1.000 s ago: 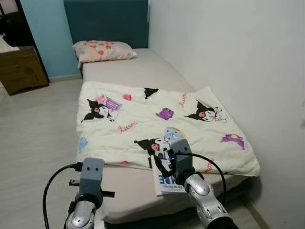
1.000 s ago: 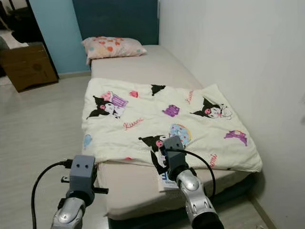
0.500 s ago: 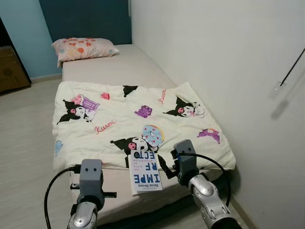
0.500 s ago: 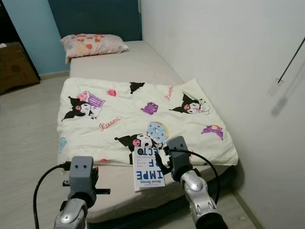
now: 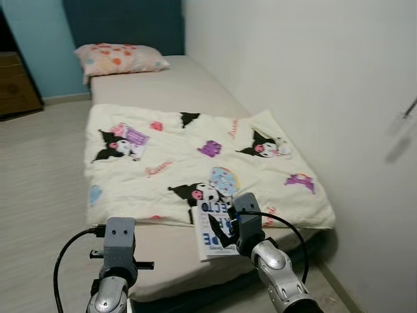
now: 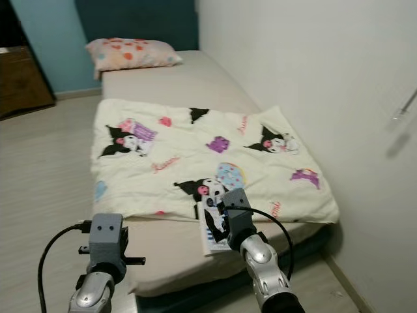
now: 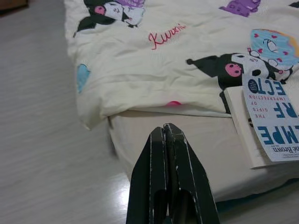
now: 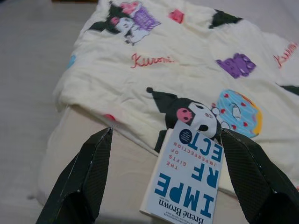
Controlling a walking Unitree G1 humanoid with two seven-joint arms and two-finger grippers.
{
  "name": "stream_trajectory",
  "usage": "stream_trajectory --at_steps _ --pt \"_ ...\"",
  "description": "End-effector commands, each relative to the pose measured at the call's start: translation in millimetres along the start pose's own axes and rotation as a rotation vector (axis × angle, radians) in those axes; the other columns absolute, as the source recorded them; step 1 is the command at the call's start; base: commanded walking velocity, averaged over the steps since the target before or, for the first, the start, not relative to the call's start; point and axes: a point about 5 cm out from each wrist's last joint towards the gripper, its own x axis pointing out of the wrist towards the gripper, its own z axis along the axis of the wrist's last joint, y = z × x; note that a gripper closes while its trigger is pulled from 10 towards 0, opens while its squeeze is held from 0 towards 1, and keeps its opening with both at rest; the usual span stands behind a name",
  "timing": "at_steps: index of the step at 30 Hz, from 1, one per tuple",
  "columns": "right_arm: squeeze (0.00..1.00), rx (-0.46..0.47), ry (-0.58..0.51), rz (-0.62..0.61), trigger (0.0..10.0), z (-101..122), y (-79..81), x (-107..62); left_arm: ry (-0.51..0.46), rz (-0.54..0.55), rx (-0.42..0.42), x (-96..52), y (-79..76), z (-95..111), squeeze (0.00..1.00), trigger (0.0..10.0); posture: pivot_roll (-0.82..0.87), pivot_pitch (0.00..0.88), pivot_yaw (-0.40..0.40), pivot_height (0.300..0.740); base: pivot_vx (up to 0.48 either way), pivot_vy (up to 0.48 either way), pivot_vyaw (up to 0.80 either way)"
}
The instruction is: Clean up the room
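The white paperback book with blue lettering lay flat near the foot of the beige bed, its far end overlapping the edge of the cream cartoon-print blanket. It looked light, fairly stiff and smooth-covered, best pinched across its narrow width. The right gripper was held high and well short of the book, pointing towards it, fingers wide apart; the left gripper, fingers pressed together, pointed at the bed's near edge beside the book.
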Motion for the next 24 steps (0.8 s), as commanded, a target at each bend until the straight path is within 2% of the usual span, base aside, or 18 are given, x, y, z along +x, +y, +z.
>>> stream_trajectory --at_steps 1,14,24 --pt "0.00 -0.018 0.012 -0.002 10.0 -3.7 -0.2 -2.0 0.011 -0.011 0.019 -3.0 -2.3 -4.9 0.00 10.0 -0.03 0.122 -0.047 0.740 0.000 0.000 0.80" --pt "0.00 -0.010 0.004 -0.014 10.0 -2.2 -1.8 -1.6 0.004 -0.006 0.004 -0.9 -2.0 -2.6 0.00 10.0 -0.04 0.126 -0.043 0.740 0.000 0.000 0.80" --pt "0.00 -0.013 0.004 -0.028 10.0 -2.0 -4.4 -2.1 0.006 -0.026 0.028 -0.9 -3.7 -2.7 0.00 10.0 -0.04 0.131 -0.039 0.740 0.000 0.000 0.80"
